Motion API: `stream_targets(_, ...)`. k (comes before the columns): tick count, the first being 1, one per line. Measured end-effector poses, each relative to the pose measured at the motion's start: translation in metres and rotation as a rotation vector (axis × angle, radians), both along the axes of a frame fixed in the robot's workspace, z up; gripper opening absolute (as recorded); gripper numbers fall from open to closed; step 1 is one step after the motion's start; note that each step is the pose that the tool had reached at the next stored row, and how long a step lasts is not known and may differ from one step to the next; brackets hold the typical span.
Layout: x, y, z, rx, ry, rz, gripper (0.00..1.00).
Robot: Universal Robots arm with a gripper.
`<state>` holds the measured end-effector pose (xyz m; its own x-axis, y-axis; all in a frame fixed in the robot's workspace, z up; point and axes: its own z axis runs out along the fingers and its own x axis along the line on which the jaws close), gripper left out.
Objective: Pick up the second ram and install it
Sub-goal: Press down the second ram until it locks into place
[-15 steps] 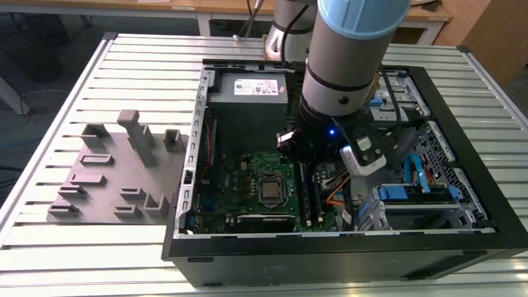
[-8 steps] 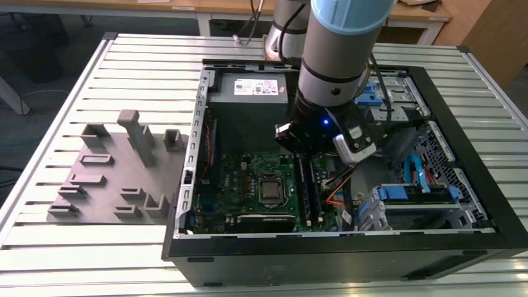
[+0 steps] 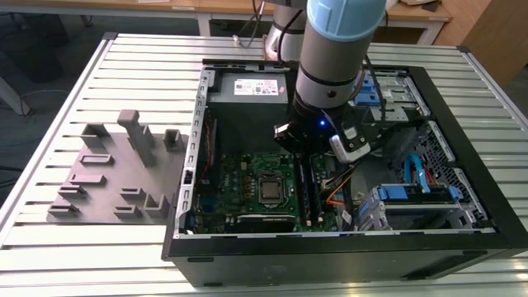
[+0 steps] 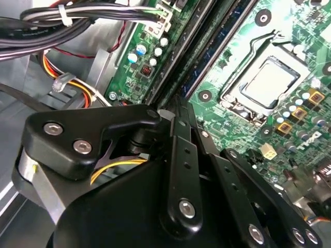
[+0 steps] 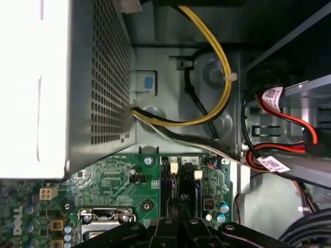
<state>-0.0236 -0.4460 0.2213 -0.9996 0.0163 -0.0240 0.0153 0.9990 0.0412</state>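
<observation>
Black links of my claw point(image 4: 178, 101) fill the foreground in both wrist views, the two fingers drawn together down to a thin line. They sit right at the memory slots. They pinch nothing; whether they press down, I cannot tell.

Just beyond the tips, the second ram point(image 4: 220, 54) runs away from me as a dark blue strip, lying along a slot of the green motherboard point(image 4: 227, 111), beside the metal-capped processor socket point(image 4: 269, 82). I judge the pick-up done and the stick brought to its slot. Whether it is pushed fully home, I cannot say. The pale slot latches point(image 5: 174, 168) at the far end give no clear answer.

Further off hang a yellow cable point(image 5: 217, 67) and the perforated grey power supply point(image 5: 98, 77). It carries a pale printed label point(image 3: 257, 87), and small white tags point(image 5: 272, 97) wrap the red cables. There is print on the board too, and I leave all of it unread.

Farthest out, the exterior view shows the open computer case point(image 3: 185, 185) on a slatted table point(image 3: 66, 260), with a grey parts holder point(image 3: 115, 179) at the exterior view's left.
</observation>
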Motion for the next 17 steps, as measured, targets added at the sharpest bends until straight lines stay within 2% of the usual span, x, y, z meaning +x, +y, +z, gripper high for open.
stream_targets(7, 0.000, 0.0009, -0.0052, -0.0005, 0.0000, 0.000, 0.07)
stream_targets(11, 0.000, 0.0010, 0.0025, 0.0003, -0.0014, 0.000, 0.07)
stream_targets(13, 0.000, 0.0004, 0.0031, -0.0005, -0.0014, 0.000, 0.07)
stream_targets(17, -0.001, -0.0104, 0.0032, -0.0057, -0.0013, 0.000, 0.07)
